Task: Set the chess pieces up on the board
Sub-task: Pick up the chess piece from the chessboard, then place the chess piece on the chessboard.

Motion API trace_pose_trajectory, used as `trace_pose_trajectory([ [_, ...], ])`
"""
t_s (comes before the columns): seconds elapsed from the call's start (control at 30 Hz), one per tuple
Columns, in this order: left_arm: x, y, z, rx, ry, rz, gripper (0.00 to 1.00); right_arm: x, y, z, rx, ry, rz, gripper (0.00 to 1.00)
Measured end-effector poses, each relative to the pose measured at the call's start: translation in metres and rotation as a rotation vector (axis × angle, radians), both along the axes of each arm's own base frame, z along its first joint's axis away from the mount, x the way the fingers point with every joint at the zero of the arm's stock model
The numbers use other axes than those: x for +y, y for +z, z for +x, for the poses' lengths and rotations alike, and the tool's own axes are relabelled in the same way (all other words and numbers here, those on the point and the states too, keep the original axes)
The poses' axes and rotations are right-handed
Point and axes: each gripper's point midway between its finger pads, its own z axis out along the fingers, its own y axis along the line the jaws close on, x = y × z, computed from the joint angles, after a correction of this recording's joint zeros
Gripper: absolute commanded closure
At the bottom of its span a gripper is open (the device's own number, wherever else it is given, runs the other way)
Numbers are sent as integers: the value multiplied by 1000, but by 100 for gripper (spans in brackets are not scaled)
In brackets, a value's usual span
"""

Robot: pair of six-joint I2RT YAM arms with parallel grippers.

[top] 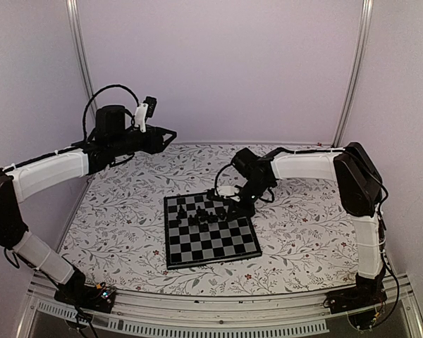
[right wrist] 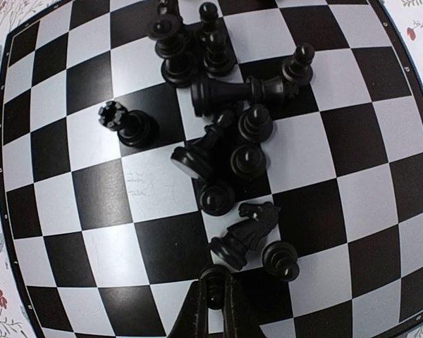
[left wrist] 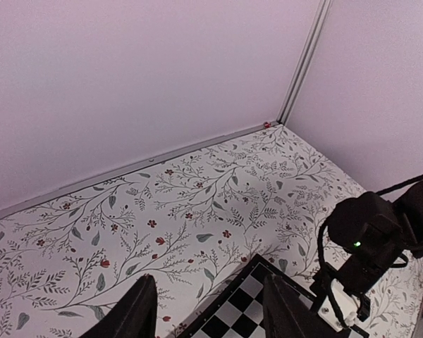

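The board point(top: 218, 246) lies in the middle of the floral cover. Several black chess pieces point(top: 206, 213) are heaped at its far middle, some standing, some fallen. In the right wrist view the heap point(right wrist: 225, 120) shows a fallen tall piece, a fallen knight point(right wrist: 250, 229) and a rook point(right wrist: 127, 123) standing apart to the left. My right gripper point(right wrist: 215, 297) is shut on a small black pawn point(right wrist: 214, 278) just beside the knight, low over the board point(right wrist: 148, 190). My left gripper point(left wrist: 209, 282) is open and empty, held high over the board's far left corner point(left wrist: 243, 310).
The right arm's wrist point(left wrist: 363, 236) with its white camera mount hangs over the board's far right side. The left arm point(top: 56, 172) reaches in high from the left. Pale walls enclose the table at the back and sides.
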Motion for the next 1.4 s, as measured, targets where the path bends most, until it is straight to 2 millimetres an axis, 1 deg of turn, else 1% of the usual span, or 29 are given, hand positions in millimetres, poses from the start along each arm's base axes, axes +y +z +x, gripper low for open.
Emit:
trace_pose_trajectory([
  [0.07,0,-1,0,2,0,1,48,-4,0,-3,0,-1,-7,97],
  [0.13,-1,-2,0,4,-2,1,48,-13,1,-9,0,-6,-24,97],
  [0.43,-1,-3,0,7,-6,1,48,-46,15,-38,-4,-24,-62,96],
  [0.57,-1,-3,0,8,-7,1,48,-58,12,-49,7,-30,-82,96],
  [0.73,-1,-3,0,8,-6,2,48,-62,5,-55,13,-26,-102,96],
  [0.87,-1,-4,0,9,-6,3,48,-61,-1,-67,22,-2,-114,96],
  [0.97,-1,-5,1,12,-6,4,48,-58,-1,-71,14,12,-112,95],
  [1.03,-2,-7,2,16,-6,6,48,-57,-1,-72,11,17,-112,91],
  [1.13,-2,-11,3,24,-6,10,48,-56,-1,-72,6,19,-111,77],
  [1.27,-3,-14,3,32,-6,13,48,-59,-3,-71,2,13,-125,61],
  [1.33,-3,-14,3,32,-6,13,48,-59,-2,-71,3,12,-126,59],
  [1.4,-3,-14,3,31,-6,14,47,-59,2,-71,8,12,-128,58],
])
